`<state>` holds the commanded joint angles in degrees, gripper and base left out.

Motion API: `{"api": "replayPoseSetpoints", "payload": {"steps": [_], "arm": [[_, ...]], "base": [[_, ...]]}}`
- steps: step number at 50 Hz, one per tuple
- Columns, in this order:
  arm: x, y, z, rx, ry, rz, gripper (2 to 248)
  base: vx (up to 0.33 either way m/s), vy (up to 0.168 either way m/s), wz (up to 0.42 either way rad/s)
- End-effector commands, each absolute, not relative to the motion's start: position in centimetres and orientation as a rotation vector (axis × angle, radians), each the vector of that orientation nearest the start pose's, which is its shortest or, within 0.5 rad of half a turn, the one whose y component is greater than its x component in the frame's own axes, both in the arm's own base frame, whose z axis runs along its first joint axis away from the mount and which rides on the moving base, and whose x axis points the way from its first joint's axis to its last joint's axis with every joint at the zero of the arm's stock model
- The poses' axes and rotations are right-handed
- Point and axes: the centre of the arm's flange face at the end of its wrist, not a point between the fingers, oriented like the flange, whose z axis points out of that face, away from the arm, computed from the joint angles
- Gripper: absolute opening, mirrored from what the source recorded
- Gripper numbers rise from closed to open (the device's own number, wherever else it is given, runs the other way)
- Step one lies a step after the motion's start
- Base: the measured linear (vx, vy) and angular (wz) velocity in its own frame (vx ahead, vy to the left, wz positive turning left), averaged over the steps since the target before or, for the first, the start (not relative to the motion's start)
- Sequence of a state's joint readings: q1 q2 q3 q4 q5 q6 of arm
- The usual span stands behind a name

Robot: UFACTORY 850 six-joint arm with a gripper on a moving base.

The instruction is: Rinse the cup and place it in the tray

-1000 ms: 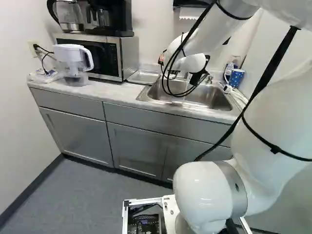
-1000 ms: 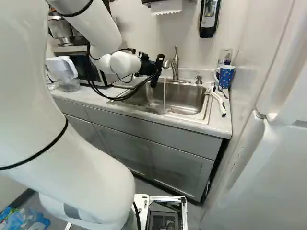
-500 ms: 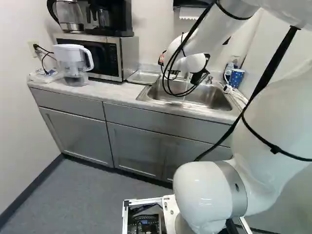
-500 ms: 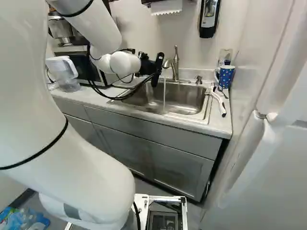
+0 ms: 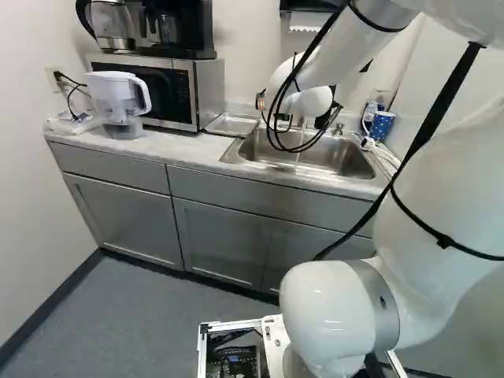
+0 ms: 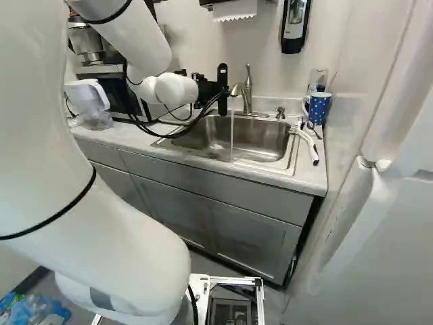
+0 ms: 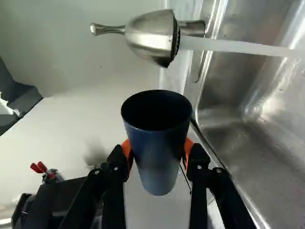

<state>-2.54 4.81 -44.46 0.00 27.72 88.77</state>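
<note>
Gripping dk-blue cup (image 7: 158, 157) in gripper (image 7: 157, 149), orange pads (image 7: 188, 147) on both sides; cup nr. faucet (image 7: 152, 38), apart from running water (image 7: 238, 46). Rinsed or not: can't tell. Prob. left: rinse under water, then set in tray (image 5: 230, 124), likely the metal one beside sink (image 7: 243, 143). Countertop (image 5: 185, 147) bears pitcher (image 5: 118, 94), microwave (image 5: 206, 90) & patterned mug (image 6: 318, 110). Gray cabinets (image 5: 220, 240) below, gray floor (image 5: 157, 307).

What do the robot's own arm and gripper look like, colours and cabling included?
The glossy white arm has thick, rounded segments, with a grey band at a low joint. Thin black straps ring it, and loose black cables loop near the wrist. The gripper is black, with two jointed fingers carrying orange pads.
</note>
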Motion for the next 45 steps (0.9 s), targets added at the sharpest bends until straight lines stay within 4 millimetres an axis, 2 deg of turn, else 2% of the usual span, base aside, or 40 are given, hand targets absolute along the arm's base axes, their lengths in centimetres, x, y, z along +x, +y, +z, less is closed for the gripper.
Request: {"api": "replayPoseSetpoints", "payload": {"steps": [45], "arm": [[47.52, -2.11, 56.81, -1.753, 1.1, -1.432, 122]], "base": [[0.0, 0.0, 0.0]]}}
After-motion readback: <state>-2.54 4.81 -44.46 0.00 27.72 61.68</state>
